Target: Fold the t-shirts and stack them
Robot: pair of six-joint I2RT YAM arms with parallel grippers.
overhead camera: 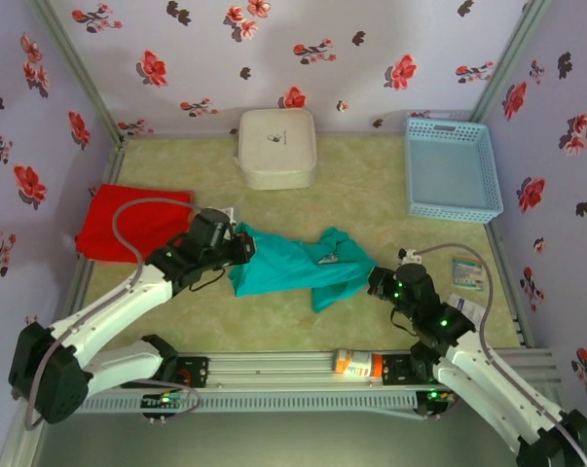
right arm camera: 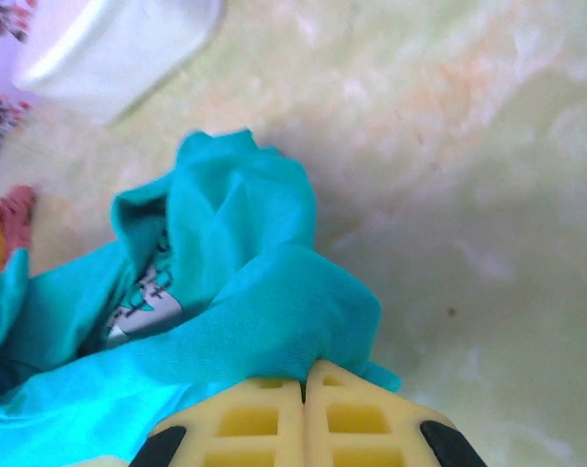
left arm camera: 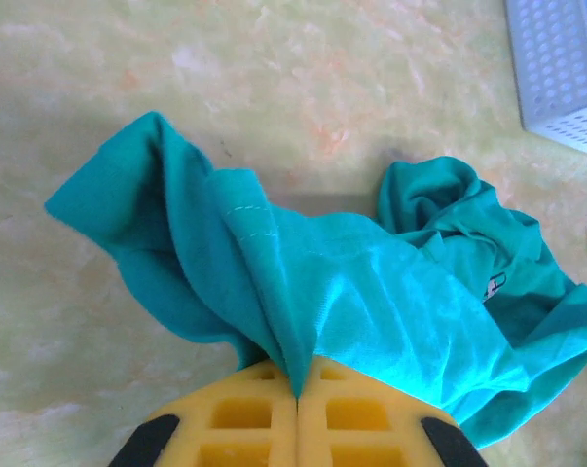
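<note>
**Task status: early stage, no fold completed on the teal garment.**

1. My left gripper point(overhead camera: 242, 248) is clamped shut on the left end of the teal t-shirt point(overhead camera: 298, 263). In the left wrist view, a pinch of cloth rises straight out of the seam between the yellow pads point(left arm camera: 244, 418).
2. My right gripper point(overhead camera: 374, 280) is likewise closed on the opposite end of the same shirt. In the right wrist view, a bunched fold sits between its pads point(right arm camera: 254, 423).
3. The teal t-shirt lies mid-table, strung between the two grippers. It is crumpled and twisted, with part of its white print showing.
4. The red t-shirt point(overhead camera: 128, 222) lies at the left side of the table, close to the teal one. It looks fairly flat, but I cannot tell whether it is folded.
5. The white box point(overhead camera: 276, 146) and the blue mesh basket point(overhead camera: 452, 170) stand at the far side.

**Remaining, in my judgement:** spread the teal shirt flat, fold it, confirm or fold the red one, then stack the two.
</note>
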